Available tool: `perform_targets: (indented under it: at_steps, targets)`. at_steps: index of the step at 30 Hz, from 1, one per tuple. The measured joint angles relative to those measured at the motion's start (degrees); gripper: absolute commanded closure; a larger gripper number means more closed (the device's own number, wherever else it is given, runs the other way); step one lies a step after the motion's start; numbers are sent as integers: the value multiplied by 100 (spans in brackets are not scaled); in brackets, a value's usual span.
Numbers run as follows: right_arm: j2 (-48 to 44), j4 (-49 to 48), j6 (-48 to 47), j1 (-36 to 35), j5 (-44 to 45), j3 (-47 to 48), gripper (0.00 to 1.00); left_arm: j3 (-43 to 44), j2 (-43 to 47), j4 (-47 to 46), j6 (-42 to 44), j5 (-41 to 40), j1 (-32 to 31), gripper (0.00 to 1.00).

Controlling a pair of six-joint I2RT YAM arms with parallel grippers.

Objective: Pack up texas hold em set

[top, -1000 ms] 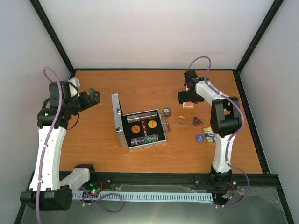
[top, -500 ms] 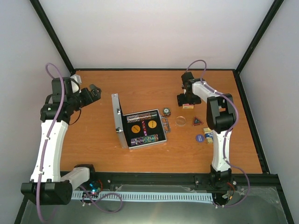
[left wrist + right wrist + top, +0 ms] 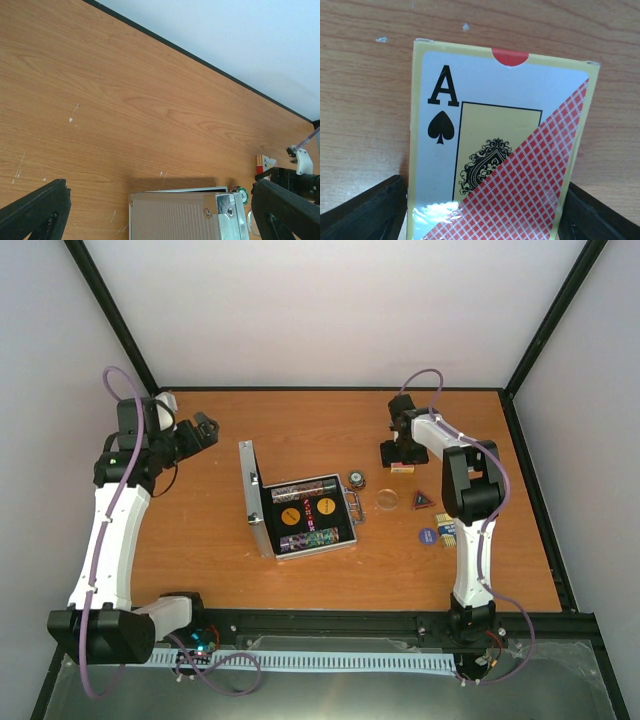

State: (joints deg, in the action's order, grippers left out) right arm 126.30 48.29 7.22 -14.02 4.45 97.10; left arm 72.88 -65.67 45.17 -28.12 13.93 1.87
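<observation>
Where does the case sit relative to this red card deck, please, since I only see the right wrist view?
Observer: The aluminium case lies open in the middle of the table, well to the left of the red deck in the top view.
Operator: Thank you. What does it hold already?
Observer: Rows of chips along its two long sides, with two orange discs between them.
Operator: Is the left gripper free to help?
Observer: It looks so. The left gripper hangs open and empty above the far-left part of the table, apart from the case.
</observation>
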Motion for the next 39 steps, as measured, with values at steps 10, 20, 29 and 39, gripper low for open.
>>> perform_targets:
  at_steps: [10, 20, 29, 39]
  targets:
    - [-13, -92, 212, 210, -361, -92, 28, 4, -114, -166, 0, 85, 0, 0]
    - [-83, -170, 306, 313, -557, -168, 39, 2, -122, -330, 33, 61, 0, 0]
    - [-612, -44, 278, 326, -649, -852, 42, -122, -50, -426, 74, 76, 0, 0]
    - [-2205, 393, 525, 201, -1036, -1939, 43, -216, -52, -568, 205, 221, 0, 0]
